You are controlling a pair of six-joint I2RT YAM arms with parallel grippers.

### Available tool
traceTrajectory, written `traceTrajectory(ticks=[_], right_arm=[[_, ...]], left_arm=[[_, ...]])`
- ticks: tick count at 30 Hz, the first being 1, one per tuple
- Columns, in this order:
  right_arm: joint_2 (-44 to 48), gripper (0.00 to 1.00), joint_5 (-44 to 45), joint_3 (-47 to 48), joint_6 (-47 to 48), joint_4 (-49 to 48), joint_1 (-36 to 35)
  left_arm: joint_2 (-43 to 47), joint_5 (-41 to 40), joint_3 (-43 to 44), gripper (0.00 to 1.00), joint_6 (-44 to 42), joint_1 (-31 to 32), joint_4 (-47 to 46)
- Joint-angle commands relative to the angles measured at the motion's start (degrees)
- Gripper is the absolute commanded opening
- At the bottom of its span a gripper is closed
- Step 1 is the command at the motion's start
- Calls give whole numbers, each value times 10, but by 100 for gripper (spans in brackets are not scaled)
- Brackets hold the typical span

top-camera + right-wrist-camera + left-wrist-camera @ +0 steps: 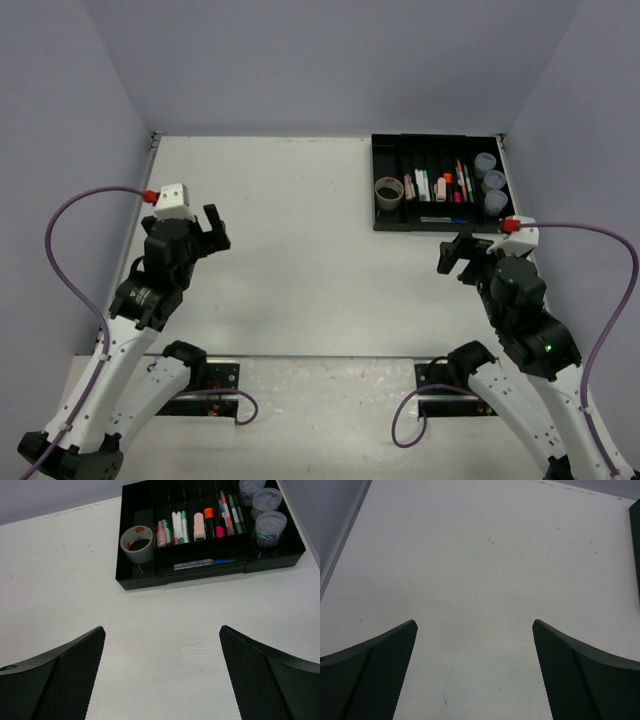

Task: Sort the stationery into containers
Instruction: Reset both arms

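Observation:
The black compartment tray [430, 226] sits at the far right of the table and also shows in the right wrist view [135, 582]. In it lie a grey-brown tape roll [137, 544], several coloured pens [178, 527], an orange highlighter [209, 521], a pink highlighter [219, 530], a grey pen [195, 564] in the front slot and three bluish-lidded tubs [270, 526]. My right gripper [162, 635] is open and empty over bare table just in front of the tray [455, 252]. My left gripper [475, 627] is open and empty over the left of the table [216, 228].
Grey walls close the table at the back and both sides. The tray's dark edge [636, 535] shows at the right border of the left wrist view. White table surface [300, 250] lies between the arms.

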State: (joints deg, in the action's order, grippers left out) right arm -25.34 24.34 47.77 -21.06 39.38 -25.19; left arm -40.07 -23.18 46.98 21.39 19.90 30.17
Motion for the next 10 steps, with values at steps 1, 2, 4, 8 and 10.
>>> traceTrajectory(ticks=[1,2,4,8,10], right_arm=[[-2,99,-1,-2,-9,-15,-1],[-2,99,0,-2,-9,-15,-1],[-2,99,1,-4,-11,-16,-1],[-4,99,6,-5,-13,-15,-1],[-7,99,11,-4,-13,-12,-1]], left_arm=[[6,5,-4,100,-18,-6,-27],[6,5,-4,100,-18,-6,-28],[9,7,-4,100,-18,-5,-28],[10,9,-5,100,-18,-6,-29],[9,11,-6,100,-19,-6,-29]])
